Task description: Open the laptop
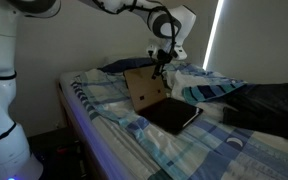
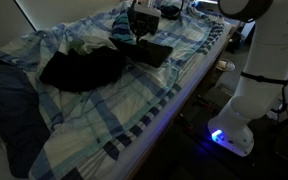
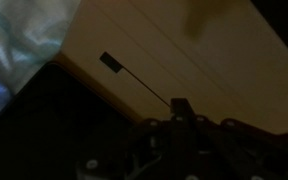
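The laptop lies on the bed with its lid raised. The brownish lid (image 1: 142,90) stands tilted above the black base (image 1: 174,116). In an exterior view the laptop (image 2: 150,50) is seen from the other side. My gripper (image 1: 162,66) is at the lid's top edge, also in an exterior view (image 2: 139,28). In the wrist view the brownish lid (image 3: 184,50) fills most of the frame, and a dark fingertip (image 3: 181,104) lies against it. The picture is too dark to show the jaw gap.
The bed has a blue and white plaid sheet (image 1: 174,150). A dark rumpled cloth (image 2: 79,68) lies beside the laptop, and a dark blanket (image 1: 269,105) covers one end. Pillows (image 1: 119,66) sit behind the lid. The robot base (image 2: 240,141) stands by the bed edge.
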Robot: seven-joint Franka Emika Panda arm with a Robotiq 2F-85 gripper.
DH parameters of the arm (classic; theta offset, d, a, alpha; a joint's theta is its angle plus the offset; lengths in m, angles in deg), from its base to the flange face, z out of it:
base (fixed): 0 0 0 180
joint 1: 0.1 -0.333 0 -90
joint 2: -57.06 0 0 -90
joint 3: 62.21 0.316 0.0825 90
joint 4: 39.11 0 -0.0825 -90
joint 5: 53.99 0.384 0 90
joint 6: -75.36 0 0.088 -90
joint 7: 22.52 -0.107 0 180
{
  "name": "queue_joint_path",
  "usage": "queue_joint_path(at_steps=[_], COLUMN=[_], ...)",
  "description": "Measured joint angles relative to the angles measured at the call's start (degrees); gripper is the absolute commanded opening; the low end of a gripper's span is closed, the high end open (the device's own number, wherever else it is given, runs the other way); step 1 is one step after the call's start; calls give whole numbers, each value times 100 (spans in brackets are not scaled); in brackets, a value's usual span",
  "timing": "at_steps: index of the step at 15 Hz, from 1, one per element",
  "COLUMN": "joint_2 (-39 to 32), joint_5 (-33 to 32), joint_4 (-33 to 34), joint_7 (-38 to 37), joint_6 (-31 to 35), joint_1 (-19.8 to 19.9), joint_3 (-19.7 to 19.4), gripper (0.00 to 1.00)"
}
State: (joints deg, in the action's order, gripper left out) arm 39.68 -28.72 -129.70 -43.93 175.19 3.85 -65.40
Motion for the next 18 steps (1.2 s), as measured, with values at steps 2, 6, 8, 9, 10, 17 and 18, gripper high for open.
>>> queue_joint_path(at_steps=[2,6,8,9,10,17,18], joint_2=[20,49,75,95,120,289,288], joint_5=[21,21,21,20,19,19,19], joint_4=[-42,-45,-46,-46,-46,-44,-44], joint_7=[0,0,0,0,0,1,1], joint_6=[-70,-157,-157,-157,-155,-36,-35], joint_1=[-29,-91,-99,-98,-98,-98,-98], joint_3=[53,104,104,104,103,102,102], gripper=[0,0,0,10,27,34,34])
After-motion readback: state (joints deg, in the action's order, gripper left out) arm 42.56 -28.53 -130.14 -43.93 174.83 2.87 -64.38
